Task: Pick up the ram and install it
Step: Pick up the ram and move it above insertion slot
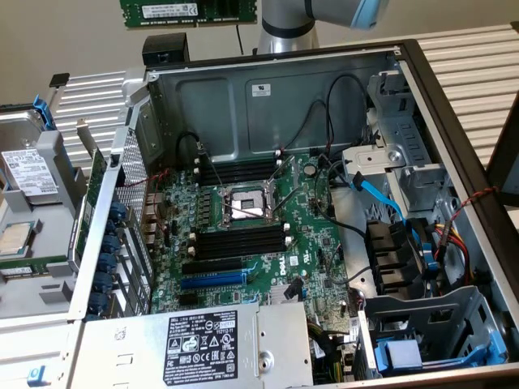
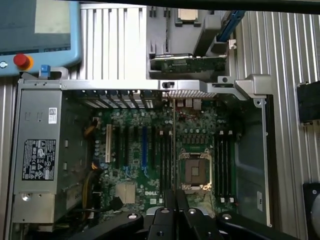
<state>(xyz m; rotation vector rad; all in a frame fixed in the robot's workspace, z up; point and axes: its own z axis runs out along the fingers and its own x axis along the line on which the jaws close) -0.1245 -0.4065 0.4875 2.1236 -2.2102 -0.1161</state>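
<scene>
green circuit-board stick, the ram [image 1: 190, 12], hangs level high above the open case [image 1: 268, 113], well apart from the motherboard [image 1: 320, 243] and just beside the arm [image 1: 285, 28]. in the wrist view the gripper [image 2: 175, 199] is clenched on the ram [image 2: 173, 145], which shows edge-on as a thin line running out from between the fingers.

judged step: pickup done, the carry over the board in hand, nothing seated yet. seating calls for the stick's length lined up with one black memory slot [image 1: 241, 172] and a straight, square descent.

edges to mind: the slot banks flank the cpu socket [image 1: 243, 204] closely, the case walls box the board in, and a blue cable [image 1: 381, 194] runs near the board's side. overhead room is open. whether the slot clips stand open cannot be told.
</scene>
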